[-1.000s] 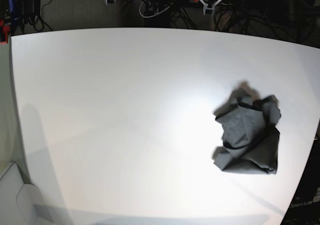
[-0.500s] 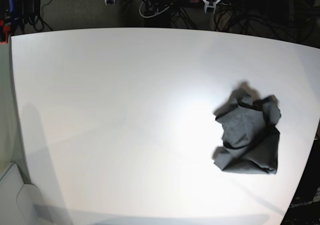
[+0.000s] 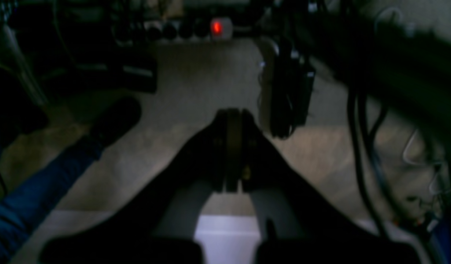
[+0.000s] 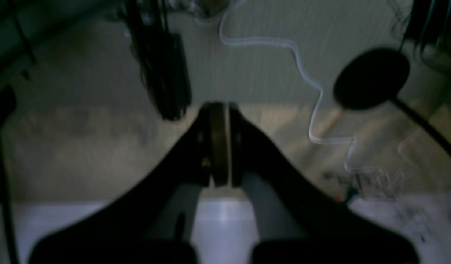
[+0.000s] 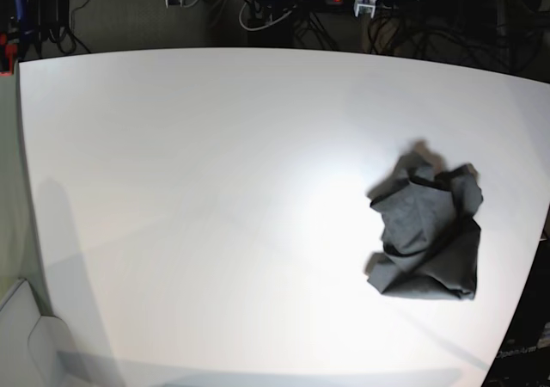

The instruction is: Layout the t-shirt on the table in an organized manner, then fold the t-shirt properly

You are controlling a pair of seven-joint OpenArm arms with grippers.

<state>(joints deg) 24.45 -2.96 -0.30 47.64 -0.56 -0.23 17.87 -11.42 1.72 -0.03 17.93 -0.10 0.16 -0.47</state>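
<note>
The t-shirt (image 5: 426,236) lies crumpled in a dark heap on the white tabletop (image 5: 198,198), well apart from both sets of jaws, which sit past the far edge of the tabletop and nowhere over the cloth. The left jaws (image 3: 231,146) are pressed together with nothing between them, and the right jaws (image 4: 218,143) likewise meet pad to pad, empty.

The shirt looks soft, light and limp, so it should drape and slide rather than keep any shape. A pinch on one thin layer at an outer edge, a hem or a shoulder seam if one can be found, seems the safest hold; grabbing the middle of the bundle would likely lift several layers at once. Which fold is collar or sleeve cannot be told from here.

Only the base view shows the shirt and its place on the tabletop. The wrist views show instead the closed jaws, floor, cables (image 4: 313,91) and a lit red switch (image 3: 216,26), with just a strip of white tabletop beneath the jaws.
</note>
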